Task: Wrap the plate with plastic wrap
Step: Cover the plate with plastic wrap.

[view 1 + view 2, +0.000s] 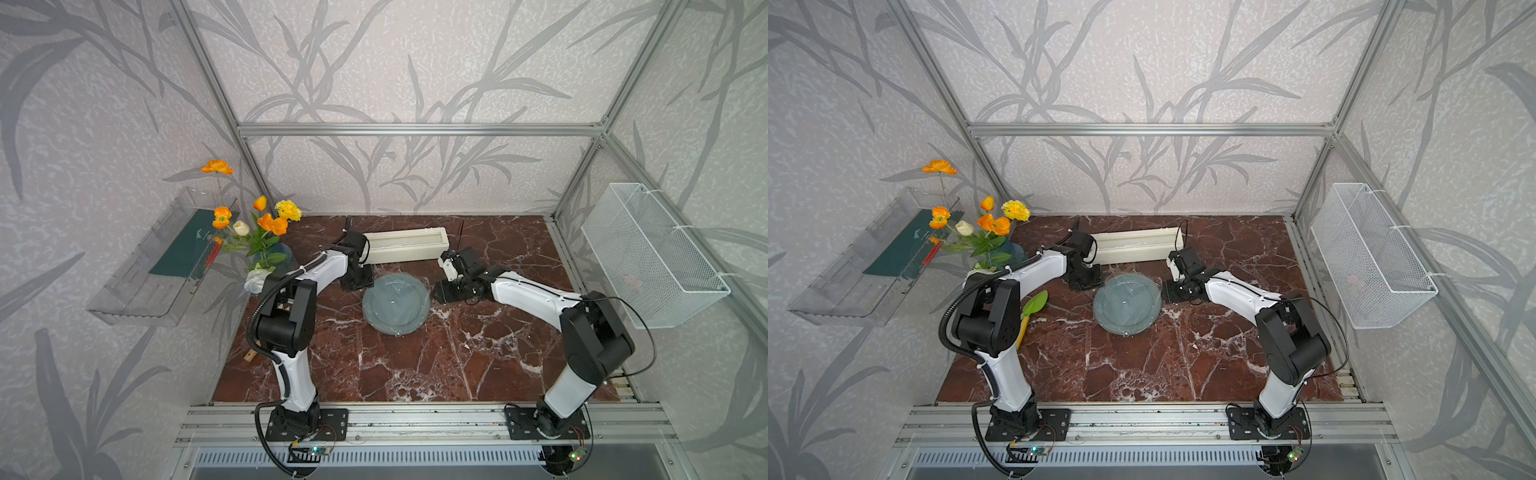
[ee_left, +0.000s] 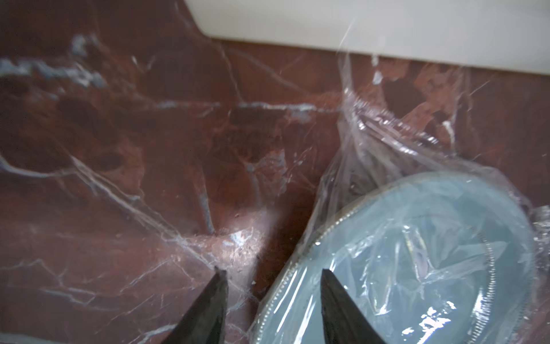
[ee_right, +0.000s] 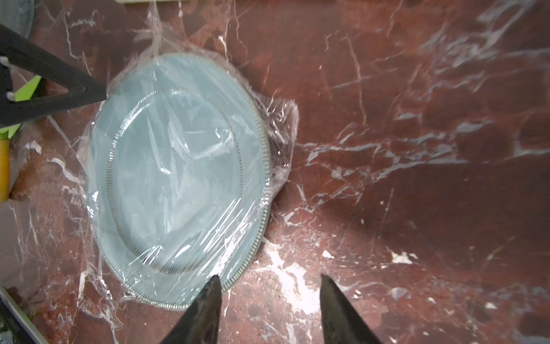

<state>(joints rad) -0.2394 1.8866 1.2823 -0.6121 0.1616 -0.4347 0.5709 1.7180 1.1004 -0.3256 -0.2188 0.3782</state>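
L gripper (image 2: 273, 270), R gripper (image 3: 270, 277) agape by plate (image 3: 178, 166)

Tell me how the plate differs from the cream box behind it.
The plate is round, grey-blue; the box rectangular, cream. The plate sits mid-table; the box lies farther back. The box is longer than the plate is wide. Both rest on the marble table.

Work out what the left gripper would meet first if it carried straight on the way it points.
Probably the marble tabletop beside the plate: the left gripper points down at it, one fingertip over the rim under the plastic wrap. Depth is unclear.
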